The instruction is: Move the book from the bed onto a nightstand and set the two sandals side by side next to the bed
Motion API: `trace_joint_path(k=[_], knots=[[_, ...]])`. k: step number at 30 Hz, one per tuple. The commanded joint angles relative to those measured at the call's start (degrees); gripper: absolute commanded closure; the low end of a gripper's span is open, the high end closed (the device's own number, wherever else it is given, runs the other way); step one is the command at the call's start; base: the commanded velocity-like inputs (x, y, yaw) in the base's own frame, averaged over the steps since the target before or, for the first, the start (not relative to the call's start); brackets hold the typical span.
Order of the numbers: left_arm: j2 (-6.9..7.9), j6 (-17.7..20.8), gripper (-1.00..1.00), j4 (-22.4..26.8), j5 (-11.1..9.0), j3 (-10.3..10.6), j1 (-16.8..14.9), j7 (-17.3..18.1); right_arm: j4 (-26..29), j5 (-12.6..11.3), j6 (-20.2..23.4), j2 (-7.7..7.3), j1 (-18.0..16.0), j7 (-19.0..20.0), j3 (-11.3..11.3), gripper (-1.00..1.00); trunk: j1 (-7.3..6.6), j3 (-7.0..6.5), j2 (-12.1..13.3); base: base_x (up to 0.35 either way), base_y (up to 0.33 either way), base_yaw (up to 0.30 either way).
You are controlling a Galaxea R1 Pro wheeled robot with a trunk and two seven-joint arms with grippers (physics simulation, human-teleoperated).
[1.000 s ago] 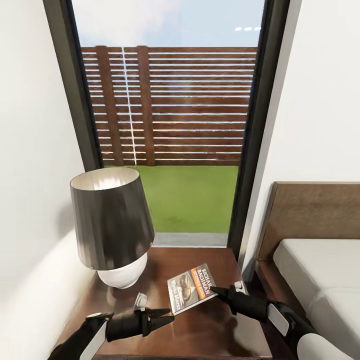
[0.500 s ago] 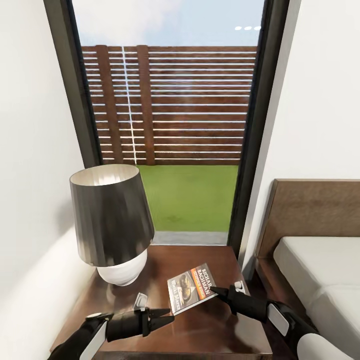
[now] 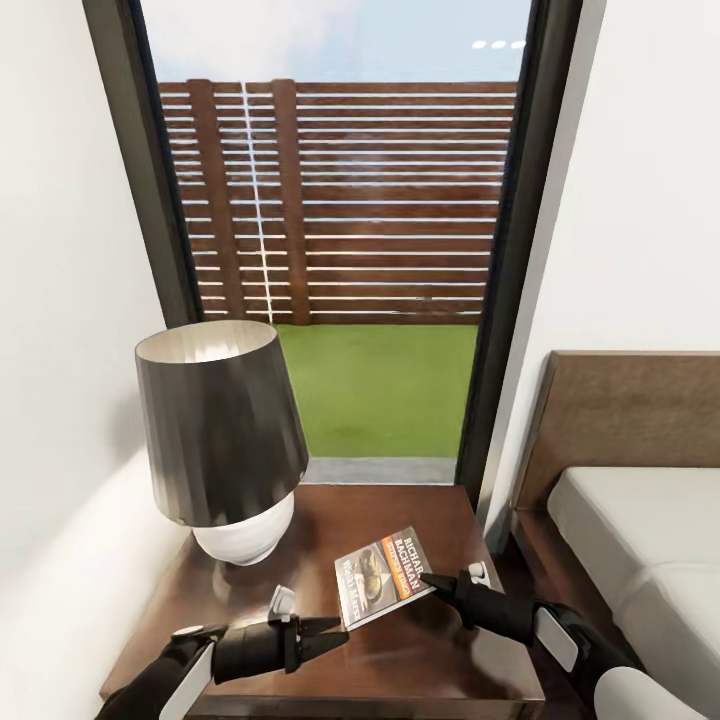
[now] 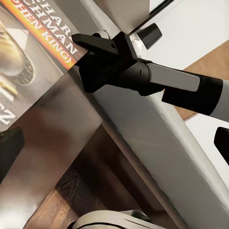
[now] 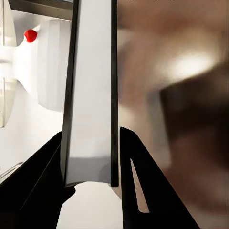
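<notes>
Head view: the book is above the nightstand, pinched at its edge by the right end effector; the left end effector is spread open, holding nothing. Right wrist view: both fingers clamp the book's edge.

Both arms are reached forward low in the head view. The left tool is held level near 7 o'clock, its dark fingers spread apart and pointed toward 3 o'clock. The right tool is extended from 4 o'clock toward 10 o'clock, its forearm banded black and white. In the right wrist view, its two black fingers are seen pressed against a thin book, one on each side.
</notes>
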State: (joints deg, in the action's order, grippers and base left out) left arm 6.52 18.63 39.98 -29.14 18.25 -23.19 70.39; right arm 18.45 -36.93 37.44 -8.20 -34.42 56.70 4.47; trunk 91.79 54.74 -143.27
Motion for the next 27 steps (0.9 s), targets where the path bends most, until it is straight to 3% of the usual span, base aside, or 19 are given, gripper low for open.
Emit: trace_joint_path(k=[1, 5, 14, 24, 27], knots=[[0.07, 0.6, -1.0, 0.0, -0.6, 0.3, -0.1, 0.0, 0.0, -0.6, 0.3, -0.06, 0.0, 0.0, 0.5, 1.0, -0.01, 0.06, 0.0, 0.0, 0.0, 0.0], [0.07, 0.6, -1.0, 0.0, -0.6, 0.3, 0.0, 0.0, 0.0, -0.6, 0.3, -0.06, 0.0, 0.0, 0.5, 1.0, -0.01, 0.06, 0.0, 0.0, 0.0, 0.0], [0.07, 0.6, -1.0, 0.0, -0.6, 0.3, 0.0, 0.0, 0.0, -0.6, 0.3, -0.06, 0.0, 0.0, 0.5, 1.0, 0.22, 2.05, -0.1, 0.0, 0.0, 0.0], [0.07, 0.6, -1.0, 0.0, -0.6, 0.3, 0.0, 0.0, 0.0, -0.6, 0.3, -0.06, 0.0, 0.0, 0.5, 1.0, 0.22, 2.05, -0.1, 0.0, 0.0, 0.0], [0.07, 0.6, -1.0, 0.0, -0.6, 0.3, 0.0, 0.0, 0.0, -0.6, 0.3, -0.06, 0.0, 0.0, 0.5, 1.0, 0.3, 2.72, -0.2, 0.0, 0.0, 0.0]])
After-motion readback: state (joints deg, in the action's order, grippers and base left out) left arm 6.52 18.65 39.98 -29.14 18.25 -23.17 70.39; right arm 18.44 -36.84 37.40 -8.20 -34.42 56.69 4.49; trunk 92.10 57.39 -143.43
